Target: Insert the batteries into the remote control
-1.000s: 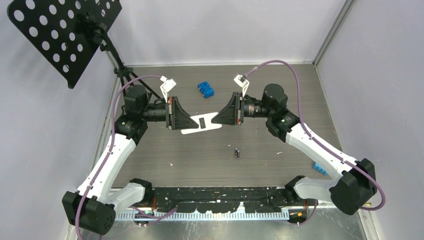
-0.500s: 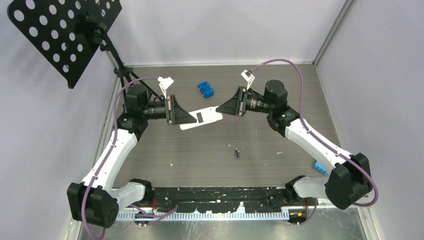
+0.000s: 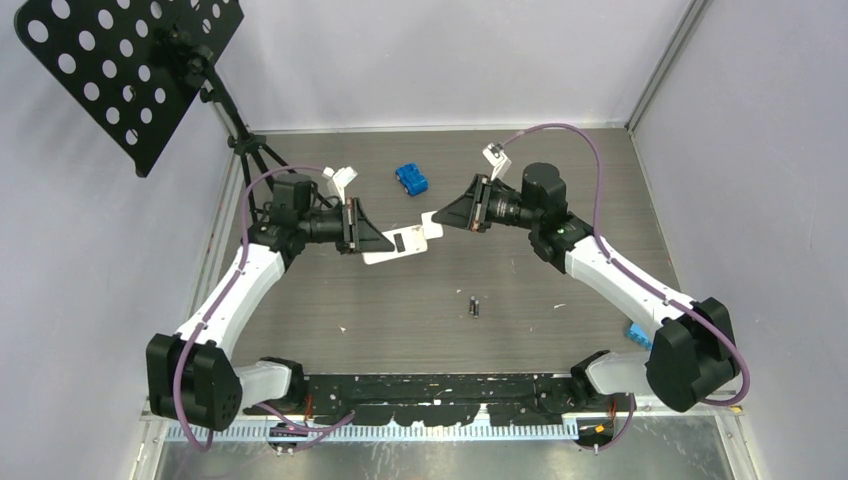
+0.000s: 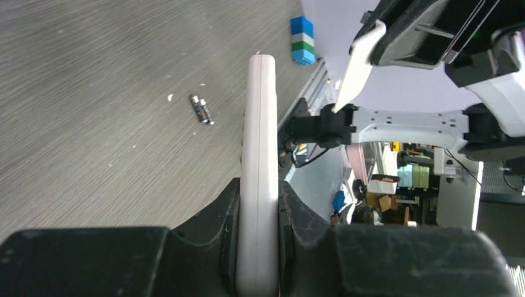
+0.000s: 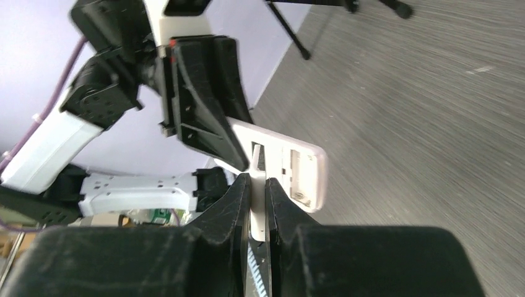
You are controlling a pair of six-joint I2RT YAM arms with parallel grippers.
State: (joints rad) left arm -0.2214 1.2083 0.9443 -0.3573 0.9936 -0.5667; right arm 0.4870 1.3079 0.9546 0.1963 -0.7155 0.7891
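Batteries (image 3: 473, 306) first, nearest the arm bases: a dark slim pair lying side by side on the worktop (image 3: 330, 300), loose and well apart from both tools. Look light, hard and smooth, so apt to roll or squirt out of a pinch. Best taken one at a time across the middle of the barrel, paler ends left free for seating.

Farther in, left tool (image 3: 382, 243) clenched on one end of the white remote control (image 3: 410, 242), holding it up off the worktop, with no battery seen in the open compartment (image 5: 302, 176). Just beside the remote's free end, right tool (image 3: 442, 219) pinched shut on a thin white cover (image 5: 258, 204) — probably needs setting down before fetching anything.

Behind these, a blue toy (image 3: 411, 179); farthest of all, a black perforated stand (image 3: 130, 70).
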